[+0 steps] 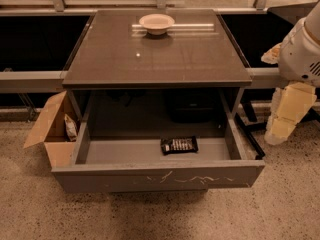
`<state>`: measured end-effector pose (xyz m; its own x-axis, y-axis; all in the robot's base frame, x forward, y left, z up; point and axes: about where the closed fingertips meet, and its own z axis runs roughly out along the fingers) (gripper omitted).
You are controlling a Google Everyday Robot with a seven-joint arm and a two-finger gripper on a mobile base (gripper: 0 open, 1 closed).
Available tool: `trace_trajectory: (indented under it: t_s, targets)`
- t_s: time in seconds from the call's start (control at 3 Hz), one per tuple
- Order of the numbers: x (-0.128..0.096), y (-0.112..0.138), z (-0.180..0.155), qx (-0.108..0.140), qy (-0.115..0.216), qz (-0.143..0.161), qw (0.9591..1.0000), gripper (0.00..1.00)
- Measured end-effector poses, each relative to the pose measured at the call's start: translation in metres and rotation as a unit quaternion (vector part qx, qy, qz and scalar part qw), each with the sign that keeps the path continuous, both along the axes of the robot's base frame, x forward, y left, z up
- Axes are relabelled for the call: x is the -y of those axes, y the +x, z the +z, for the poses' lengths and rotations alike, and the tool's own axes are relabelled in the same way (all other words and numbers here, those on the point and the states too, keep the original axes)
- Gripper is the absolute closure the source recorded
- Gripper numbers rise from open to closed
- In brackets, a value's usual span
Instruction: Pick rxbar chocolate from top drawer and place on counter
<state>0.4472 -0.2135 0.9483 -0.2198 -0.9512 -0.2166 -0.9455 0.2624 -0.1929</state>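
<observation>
The rxbar chocolate (179,145), a small flat black wrapper with pale lettering, lies on the floor of the open top drawer (157,176), right of its middle. The drawer is grey, pulled out, with white scratches on its front panel. Above it is the dark brown glossy counter (155,59). My gripper (281,128) hangs at the far right of the view, outside the drawer and to the right of its side wall, pointing down, well apart from the bar. It holds nothing that I can see.
A pale bowl (156,23) stands at the back of the counter. An open brown cardboard box (52,129) with a light snack bag (71,127) sits left of the drawer. Speckled floor lies in front. A black leg (248,134) runs right of the drawer.
</observation>
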Motion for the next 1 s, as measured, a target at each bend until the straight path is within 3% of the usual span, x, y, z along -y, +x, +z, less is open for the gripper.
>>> trace_trajectory:
  t_s: [0.33, 1.0]
  targets:
    - [0.0, 0.0, 0.0, 0.0, 0.0, 0.0, 1.0, 0.0]
    - [-0.026, 0.025, -0.032, 0.007, 0.049, 0.05, 0.9975, 0.0]
